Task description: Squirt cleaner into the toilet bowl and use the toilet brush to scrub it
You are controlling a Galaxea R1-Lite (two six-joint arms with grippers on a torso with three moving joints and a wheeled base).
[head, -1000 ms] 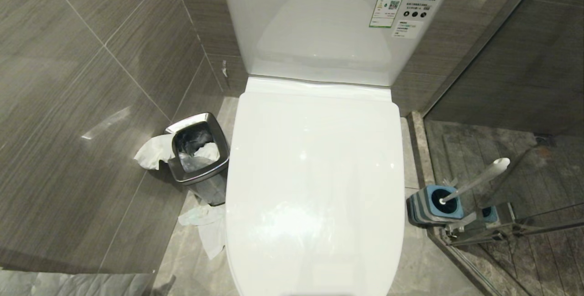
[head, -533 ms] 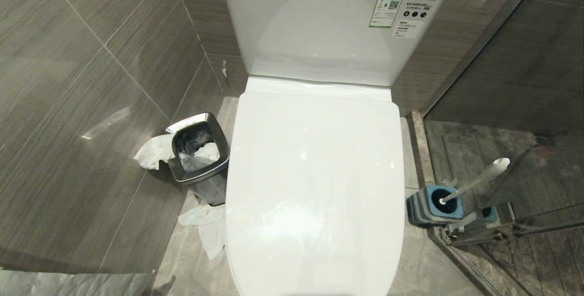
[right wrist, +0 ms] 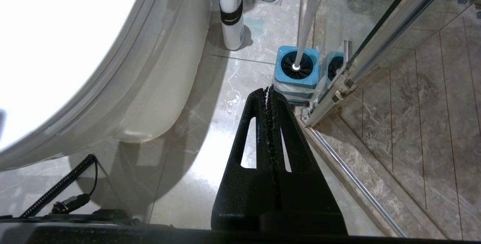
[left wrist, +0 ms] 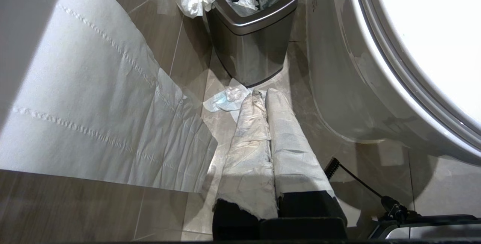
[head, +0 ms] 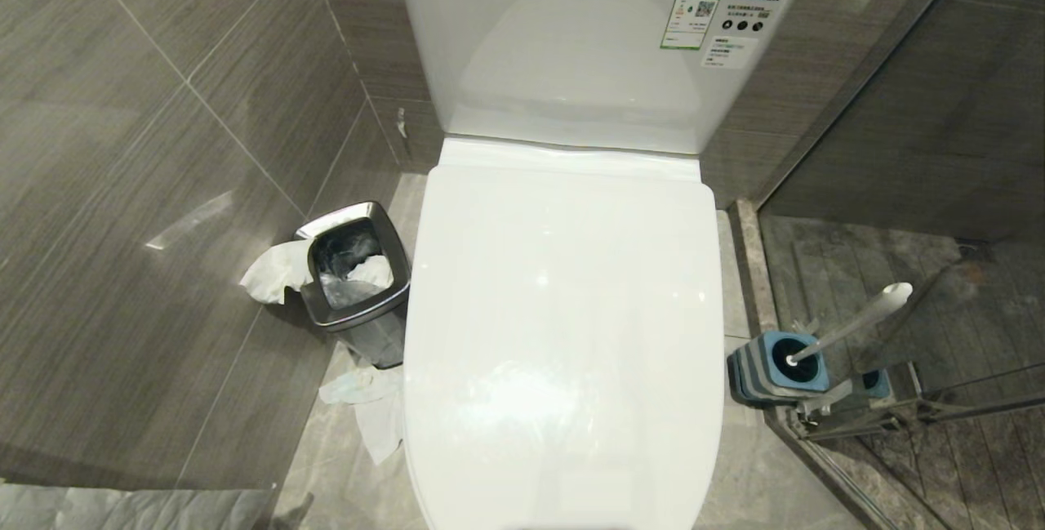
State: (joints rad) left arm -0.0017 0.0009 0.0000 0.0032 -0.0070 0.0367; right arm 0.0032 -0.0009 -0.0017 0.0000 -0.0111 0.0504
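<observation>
The glossy white plastic toilet lid (head: 563, 334) lay shut over the toilet bowl, so the bowl itself was hidden and no cleaner could be seen on porcelain. The step in hand was judged to be raising that lid. To do it well, a gripper would need to come in under the lid's front edge, lift in an arc about the rear hinge, and lean the lid against the white ceramic cistern (head: 588, 48) without letting it drop.

The left gripper (left wrist: 263, 95), its fingers wrapped in white paper-like covering, hung beside the toilet on the side of the square steel waste bin (left wrist: 251, 37), pressed shut and holding nothing. The right gripper (right wrist: 269, 90), black with ribbed pads, hung on the toilet's other side, likewise clenched on nothing and touching nothing.

The toilet brush (right wrist: 304, 18), a slim white handle on black bristles, stood in its square blue-and-grey holder (right wrist: 297, 69) beside the toilet, against the glass shower partition (right wrist: 379, 37). A white spray bottle with orange cap (right wrist: 231, 14) stood on the floor nearer the toilet's base.
</observation>
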